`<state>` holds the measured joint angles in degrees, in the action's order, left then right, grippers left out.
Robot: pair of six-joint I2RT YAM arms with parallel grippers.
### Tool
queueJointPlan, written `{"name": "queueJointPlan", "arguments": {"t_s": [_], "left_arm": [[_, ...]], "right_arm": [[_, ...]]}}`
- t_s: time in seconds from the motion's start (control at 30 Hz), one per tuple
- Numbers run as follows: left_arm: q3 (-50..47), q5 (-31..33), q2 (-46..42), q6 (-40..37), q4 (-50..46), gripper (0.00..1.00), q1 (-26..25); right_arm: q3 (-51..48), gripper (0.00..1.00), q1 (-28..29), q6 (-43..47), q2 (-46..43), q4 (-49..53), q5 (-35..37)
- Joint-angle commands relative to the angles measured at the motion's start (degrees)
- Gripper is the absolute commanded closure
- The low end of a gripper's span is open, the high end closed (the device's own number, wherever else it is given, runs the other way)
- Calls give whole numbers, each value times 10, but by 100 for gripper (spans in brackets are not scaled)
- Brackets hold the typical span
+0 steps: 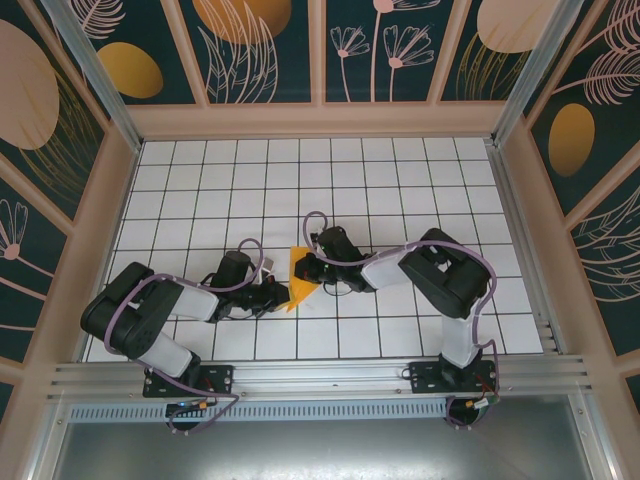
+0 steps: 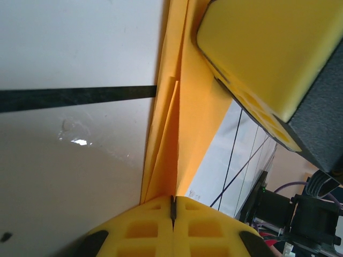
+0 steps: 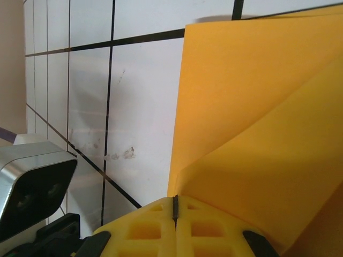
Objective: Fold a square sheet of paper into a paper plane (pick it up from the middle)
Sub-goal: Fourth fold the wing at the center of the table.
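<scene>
- While both tools pinch it, the part-folded orange paper sheet (image 1: 299, 282) sits between them, mid counter (image 1: 400, 180).
- L tool (image 2: 172, 211) & R tool (image 3: 174, 209): jaws clenched on its edges.
- For a clean crease: align edges first, even tension, press slowly, no tugging.

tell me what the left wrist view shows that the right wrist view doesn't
Left wrist: the paper sheet edge-on, its layers stacked, with the right gripper against it from the upper right. Right wrist: the sheet's broad face with a diagonal fold, plus a silver-and-black housing at lower left. Both: each view's own yellow fingers shut on the sheet, over the white gridded table.
</scene>
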<state>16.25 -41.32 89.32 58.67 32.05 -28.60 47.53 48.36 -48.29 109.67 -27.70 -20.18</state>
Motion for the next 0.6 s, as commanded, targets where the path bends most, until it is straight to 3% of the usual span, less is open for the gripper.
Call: {"name": "queueJointPlan", "arguments": {"t_s": [0.0, 0.57], "left_arm": [[-8, 22, 32, 7, -29, 100, -8], [-14, 19, 29, 20, -15, 100, -8]], "right_arm": [[11, 98, -6, 13, 12, -12, -9], [40, 97, -5, 20, 45, 45, -7]]}}
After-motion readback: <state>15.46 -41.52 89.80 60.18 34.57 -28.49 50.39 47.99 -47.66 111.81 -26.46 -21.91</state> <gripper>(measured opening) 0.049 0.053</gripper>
